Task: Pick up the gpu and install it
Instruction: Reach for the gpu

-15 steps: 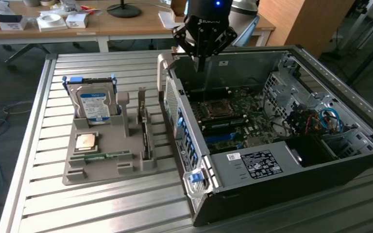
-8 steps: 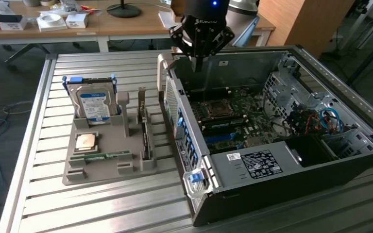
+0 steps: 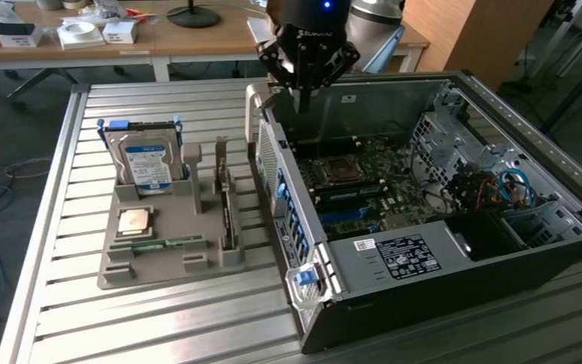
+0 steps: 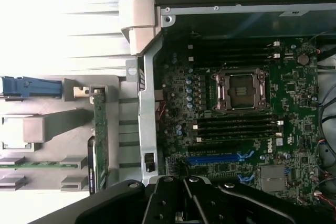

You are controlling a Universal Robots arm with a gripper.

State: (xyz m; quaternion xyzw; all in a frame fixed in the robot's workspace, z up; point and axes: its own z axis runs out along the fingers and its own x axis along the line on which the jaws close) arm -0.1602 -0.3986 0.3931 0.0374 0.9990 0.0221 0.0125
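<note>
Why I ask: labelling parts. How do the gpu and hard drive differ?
The gpu is a thin dark card; the hard drive is a thicker silver block, blue-labelled. The hard drive faces the exterior view; the gpu shows its edge. Both stand in the grey holder.

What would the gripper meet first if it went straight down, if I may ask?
The gripper would likely meet the motherboard inside the computer case, beside its rear wall; depth is unclear.

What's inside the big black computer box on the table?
Inside the black metal computer case: a green circuit board with a square silver chip socket, and blue cables. A grey labelled metal box hides whatever lies under it.
</note>
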